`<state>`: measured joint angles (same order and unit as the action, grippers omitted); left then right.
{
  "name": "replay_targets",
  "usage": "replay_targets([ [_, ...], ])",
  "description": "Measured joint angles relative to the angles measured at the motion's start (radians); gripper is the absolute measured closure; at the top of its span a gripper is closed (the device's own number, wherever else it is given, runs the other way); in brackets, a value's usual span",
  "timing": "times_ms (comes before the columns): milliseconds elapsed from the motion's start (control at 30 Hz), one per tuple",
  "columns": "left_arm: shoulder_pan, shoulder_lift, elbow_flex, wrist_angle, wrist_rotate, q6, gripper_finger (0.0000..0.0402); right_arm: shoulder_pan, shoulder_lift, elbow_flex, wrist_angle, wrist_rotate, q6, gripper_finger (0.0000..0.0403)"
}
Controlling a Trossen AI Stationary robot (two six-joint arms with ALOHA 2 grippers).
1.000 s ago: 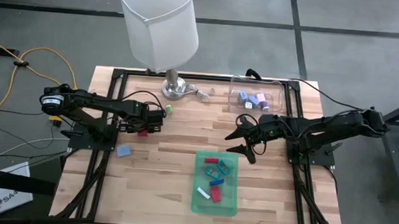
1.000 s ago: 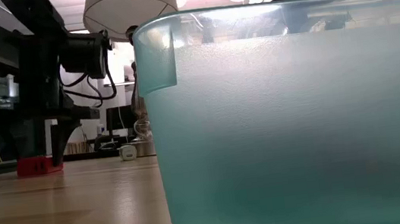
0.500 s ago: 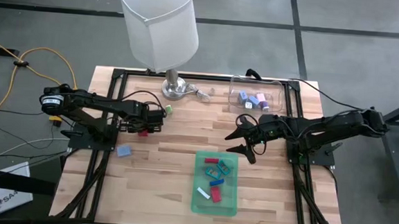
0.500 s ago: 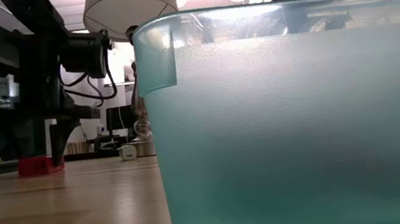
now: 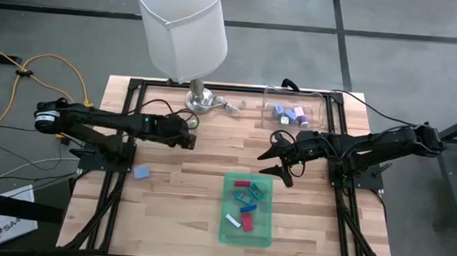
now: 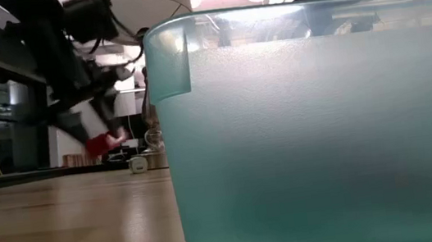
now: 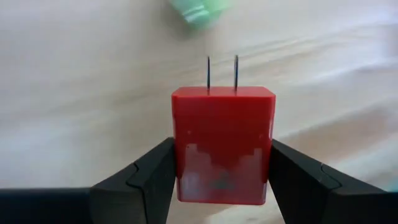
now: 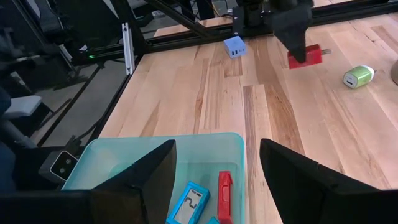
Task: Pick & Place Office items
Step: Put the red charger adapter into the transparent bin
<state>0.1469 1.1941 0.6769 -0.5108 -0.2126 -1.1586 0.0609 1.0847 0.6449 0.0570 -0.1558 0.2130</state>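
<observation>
My left gripper (image 5: pixel 186 138) is shut on a red plug block (image 7: pixel 222 140) with two metal prongs and holds it above the table's left half. The block also shows in the right wrist view (image 8: pixel 305 56) and, blurred, in the low view (image 6: pixel 103 141). A green piece (image 8: pixel 359 76) lies flat on the wood just beyond it. A light blue block (image 5: pixel 141 172) rests on the table near the left edge. My right gripper (image 5: pixel 274 156) hangs open over the far end of the green tray (image 5: pixel 264 225), which holds several small pieces. My left gripper pinches the red block's two opposite side faces (image 7: pixel 177 155) between its two fingers, at the end away from the prongs. The fingers slant downward and lie along the block, with the prongs (image 7: pixel 222 71) pointing away from them. The block is lifted clear of the table.
A lamp (image 5: pixel 183 30) with a white shade stands at the far edge on a metal base (image 5: pixel 202 101). A clear container (image 5: pixel 318 116) at the far right holds blue and pink pieces. The tray's wall (image 6: pixel 324 124) fills most of the low view. Bare wood lies between the arms.
My left gripper has lifted the red block off the table, where it rested before. It has gone up and toward the table's right, and its wrist has tipped and rolled. My right gripper has kept still.
</observation>
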Motion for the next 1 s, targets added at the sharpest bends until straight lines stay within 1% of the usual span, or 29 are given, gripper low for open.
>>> replay_targets([
  [167, 0.016, -0.009, 0.000, 0.216, 0.007, 0.215, 0.0188, 0.000, 0.000, 0.000, 0.000, 0.000, 0.000, 0.0183],
  [367, 0.022, -0.002, 0.000, 0.415, 0.046, 0.385, 0.0188, 0.000, 0.000, 0.000, 0.000, 0.000, 0.000, 0.0183],
  [667, -0.003, -0.002, 0.000, 0.553, 0.046, 0.527, 0.0189, 0.000, 0.000, 0.000, 0.000, 0.000, 0.000, 0.0183],
  [767, -0.018, 0.015, 0.001, 0.616, 0.052, 0.571, 0.0189, 0.000, 0.000, 0.000, 0.000, 0.000, 0.000, 0.0183],
  [900, -0.035, 0.076, 0.018, 0.703, 0.067, 0.630, 0.0189, 0.000, 0.000, 0.000, 0.000, 0.000, 0.000, 0.0183],
  [1000, -0.057, 0.148, 0.068, 0.741, 0.067, 0.666, 0.0189, 0.000, 0.000, 0.000, 0.000, 0.000, 0.000, 0.0183],
])
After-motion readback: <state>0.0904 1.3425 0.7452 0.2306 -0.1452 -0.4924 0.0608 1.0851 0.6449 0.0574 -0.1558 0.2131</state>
